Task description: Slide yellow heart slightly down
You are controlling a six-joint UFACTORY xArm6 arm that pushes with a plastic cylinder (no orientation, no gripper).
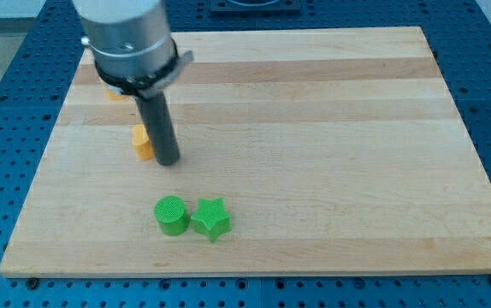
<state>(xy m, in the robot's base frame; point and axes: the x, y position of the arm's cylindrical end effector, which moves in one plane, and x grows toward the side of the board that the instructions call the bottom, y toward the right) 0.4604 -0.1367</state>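
My tip point(168, 160), bare and holding nothing, touches what is probably the yellow heart point(142, 143) at its four o'clock, poorly placed for pushing down.

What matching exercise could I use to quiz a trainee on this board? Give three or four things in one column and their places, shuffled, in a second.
Column one:
1. green cylinder
2. green star
3. yellow block, shape mostly hidden
4. my tip

Column two:
A. at the left edge of the rod, partly hidden by it
B. near the view's bottom, on the right of its green neighbour
C. just right of the yellow block, above the green pair
D. near the view's bottom, on the left of its green neighbour

Pairs: 1-D, 2-B, 3-A, 4-C
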